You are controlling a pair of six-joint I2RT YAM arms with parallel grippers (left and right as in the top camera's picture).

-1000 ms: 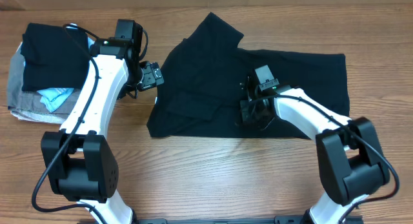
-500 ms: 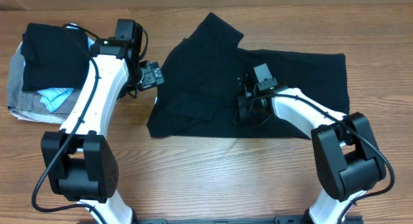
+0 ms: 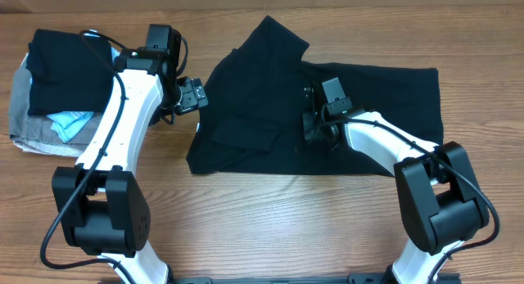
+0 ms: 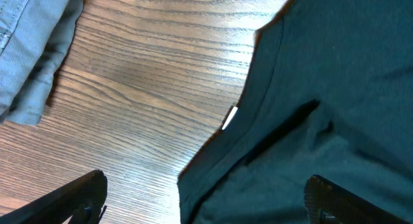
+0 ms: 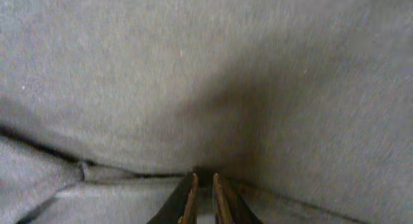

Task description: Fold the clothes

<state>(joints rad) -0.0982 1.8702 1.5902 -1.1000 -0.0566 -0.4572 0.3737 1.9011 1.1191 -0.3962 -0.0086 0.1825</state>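
one black t-shirt, rumpled, white neck label; left jaws wide apart, right jaws nearly closed.

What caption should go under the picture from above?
Right gripper down on the middle of a black T-shirt on the wooden table; left gripper open at its edge.

Right wrist view: soft focus, T-shirt cloth running off every edge. My right fingers are cut off by the bottom edge. There is a narrow slit between them; whether they pinch cloth, I cannot tell.

Overhead: those fingers are lost, black on black.

Left wrist view: my left fingers are clipped at the bottom, the blue garment is clipped top left, and the label is too small to read.
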